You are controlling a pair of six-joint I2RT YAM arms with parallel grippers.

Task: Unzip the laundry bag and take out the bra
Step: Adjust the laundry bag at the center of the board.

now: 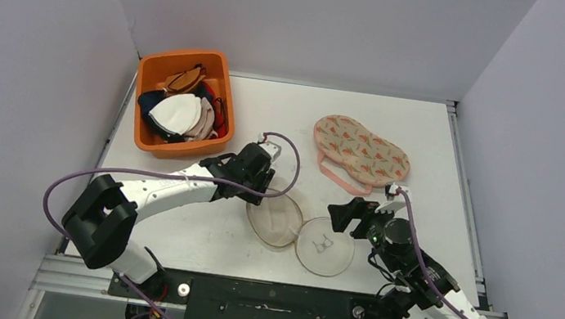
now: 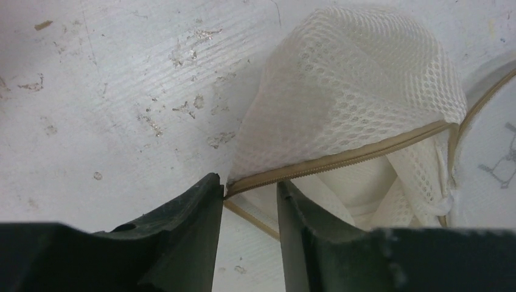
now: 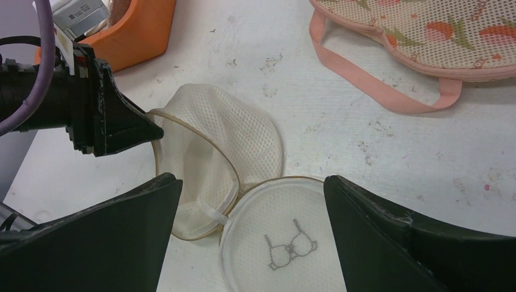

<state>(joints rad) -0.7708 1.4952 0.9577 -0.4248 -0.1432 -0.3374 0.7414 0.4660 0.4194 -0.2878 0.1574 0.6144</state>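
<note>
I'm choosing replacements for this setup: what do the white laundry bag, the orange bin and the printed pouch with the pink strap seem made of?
The laundry bag: matte white honeycomb mesh, probably synthetic, tan zip tape. The orange bin: smooth rigid plastic, by its moulded walls. The printed pouch: mesh-like fabric, pink cloth binding.

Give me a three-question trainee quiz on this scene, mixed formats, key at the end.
1. True or false: the laundry bag is zipped shut.
2. Multiple choice: the right gripper is A open, holding nothing; B shut on the bag; C out of every view.
3. Fill in: the left gripper reaches the bag at its ____ edge.
Key: 1 false, its two halves lie spread open; 2 A; 3 zipper.
</note>
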